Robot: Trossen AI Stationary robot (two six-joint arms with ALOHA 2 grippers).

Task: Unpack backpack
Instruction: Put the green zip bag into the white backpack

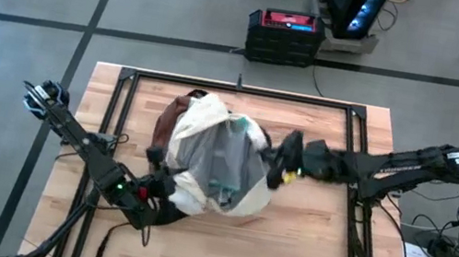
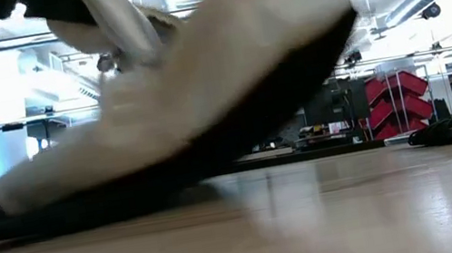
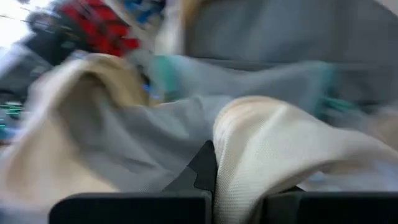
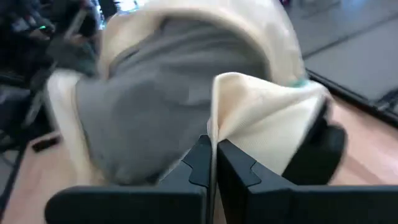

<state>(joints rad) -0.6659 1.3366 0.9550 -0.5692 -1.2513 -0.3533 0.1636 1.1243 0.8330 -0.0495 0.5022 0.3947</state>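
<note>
The cream-white backpack (image 1: 210, 130) lies in the middle of the table with its mouth held wide, grey lining (image 1: 226, 158) showing. Its reddish-brown base (image 1: 172, 117) points toward the far left. Inside the mouth I see a clear pouch with teal edges (image 3: 249, 71). My left gripper (image 1: 167, 180) is shut on the rim at the mouth's near left side. My right gripper (image 1: 273, 166) is shut on the rim at the right side. In the low view the backpack (image 2: 201, 85) is tilted, one end up, the other low end (image 2: 0, 203) near the table. My left gripper pinches a fold of the cream rim (image 3: 239, 180) of the backpack's mouth between its two fingers, coming nearly level from the table's near left. The fabric humps up over the fingers, which hides how far back it reaches. My right gripper pinches the cream edge of the mouth (image 4: 214, 134) between its two fingers (image 4: 200, 163), coming nearly level from the table's right. The rim stands raised off the table, with grey lining spread behind it.
A black rail frame (image 1: 245, 91) runs around the tabletop. Bare wood (image 1: 311, 254) shows at the near right. Beyond the far edge a black crate with a red top (image 1: 285, 33) sits on the floor.
</note>
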